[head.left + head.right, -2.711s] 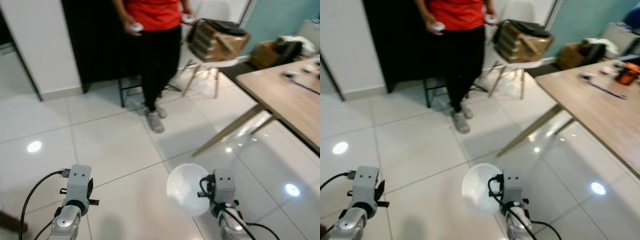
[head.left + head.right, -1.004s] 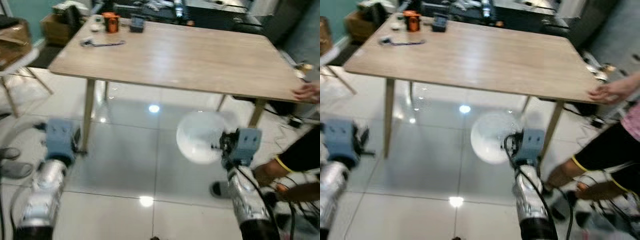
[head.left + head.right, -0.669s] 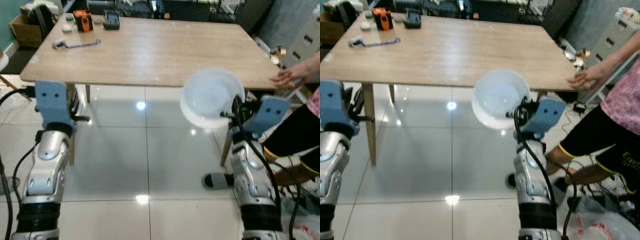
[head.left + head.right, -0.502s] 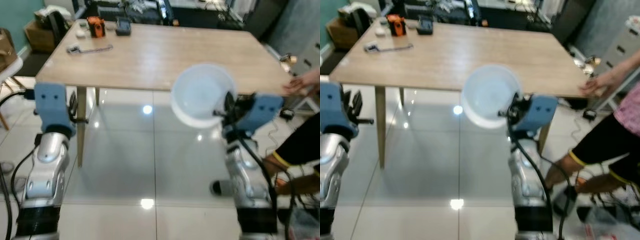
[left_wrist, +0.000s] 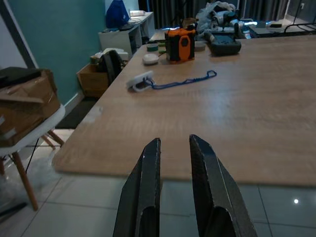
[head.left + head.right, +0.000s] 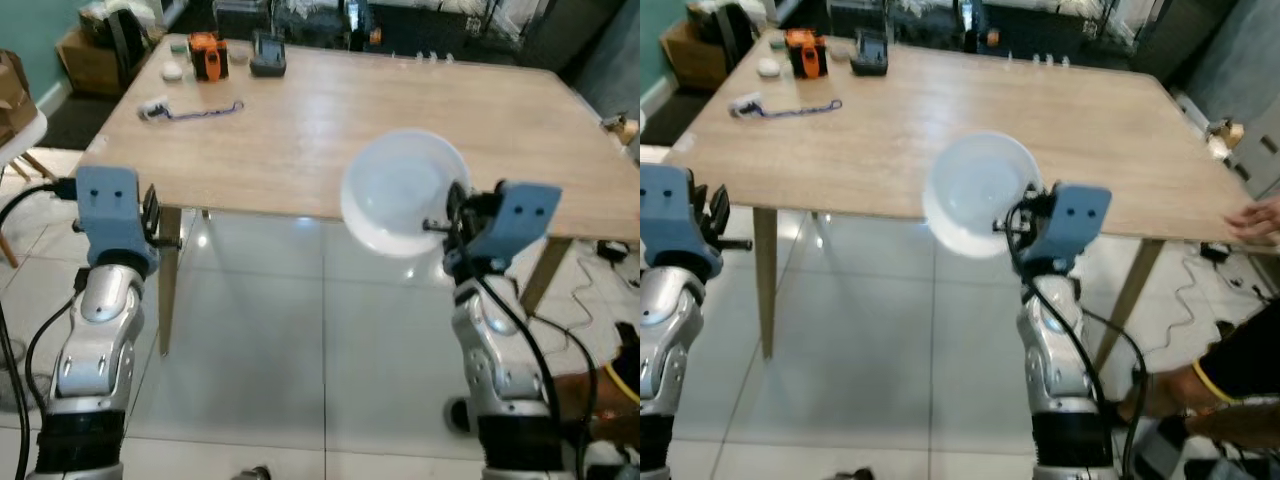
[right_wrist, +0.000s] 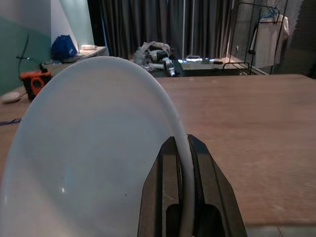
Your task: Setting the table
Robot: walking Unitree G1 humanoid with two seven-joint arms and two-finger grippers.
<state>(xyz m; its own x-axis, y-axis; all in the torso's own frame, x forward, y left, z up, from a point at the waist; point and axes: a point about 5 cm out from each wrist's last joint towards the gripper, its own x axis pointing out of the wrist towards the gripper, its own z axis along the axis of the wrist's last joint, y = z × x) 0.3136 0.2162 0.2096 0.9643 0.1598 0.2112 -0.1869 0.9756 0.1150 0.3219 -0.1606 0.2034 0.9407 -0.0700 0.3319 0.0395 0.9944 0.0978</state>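
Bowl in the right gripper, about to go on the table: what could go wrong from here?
1. The right gripper pinches the white bowl only by its rim, so it may tilt or slip on the way down.
2. The bowl hangs over the table's near edge; released here, it might tip to the floor.
3. A person's hand rests on the table's right edge, close enough that a sideways swing could hit it.

The head views are evenly and brightly lit from overhead. Glare is noted on the glossy white tiled floor [image 6: 250, 330] under the light wooden table [image 6: 330, 120]. Slight softness is seen throughout. The wrist views are dimmer, with a dark curtained background. The translucent white plastic bowl [image 7: 94, 153] is rendered clearly at close range.
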